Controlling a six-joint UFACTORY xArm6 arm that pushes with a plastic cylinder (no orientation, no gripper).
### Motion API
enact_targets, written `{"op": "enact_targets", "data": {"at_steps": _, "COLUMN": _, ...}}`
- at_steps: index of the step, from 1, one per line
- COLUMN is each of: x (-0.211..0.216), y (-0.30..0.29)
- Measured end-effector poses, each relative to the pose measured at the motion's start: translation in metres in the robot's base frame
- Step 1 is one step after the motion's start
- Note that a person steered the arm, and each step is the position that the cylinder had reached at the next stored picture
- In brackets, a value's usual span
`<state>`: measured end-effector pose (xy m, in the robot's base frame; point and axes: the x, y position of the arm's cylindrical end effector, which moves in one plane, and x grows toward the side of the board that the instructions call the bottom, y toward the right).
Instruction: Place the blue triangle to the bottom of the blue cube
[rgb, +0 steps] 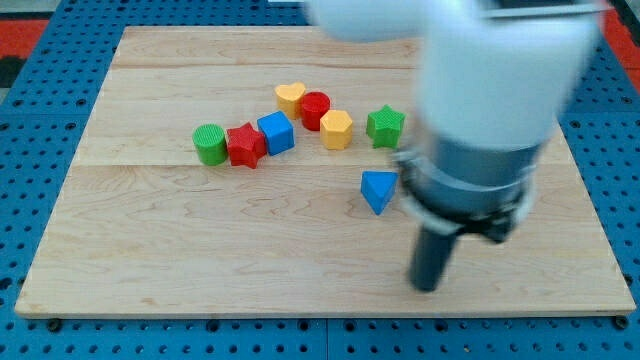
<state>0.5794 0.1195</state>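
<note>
The blue triangle (378, 190) lies on the wooden board (150, 240), right of the middle. The blue cube (276, 133) sits up and to the left of it, touching a red star (245, 145). My tip (427, 286) rests on the board below and to the right of the blue triangle, apart from it. The blurred arm body hides the board's upper right part.
A green cylinder (210, 144) stands left of the red star. A yellow heart (291, 97), a red cylinder (315, 109), a yellow hexagon (337, 129) and a green star (385, 126) lie above the triangle. Blue pegboard surrounds the board.
</note>
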Motion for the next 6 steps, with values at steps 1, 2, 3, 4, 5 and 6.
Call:
{"op": "enact_targets", "data": {"at_steps": 1, "x": -0.057, "y": 0.011}}
{"op": "enact_targets", "data": {"at_steps": 2, "x": -0.091, "y": -0.034}}
{"op": "enact_targets", "data": {"at_steps": 3, "x": -0.090, "y": -0.071}}
{"op": "enact_targets", "data": {"at_steps": 4, "x": -0.080, "y": -0.129}}
{"op": "enact_targets", "data": {"at_steps": 5, "x": -0.080, "y": -0.126}}
{"op": "enact_targets", "data": {"at_steps": 6, "x": -0.086, "y": -0.126}}
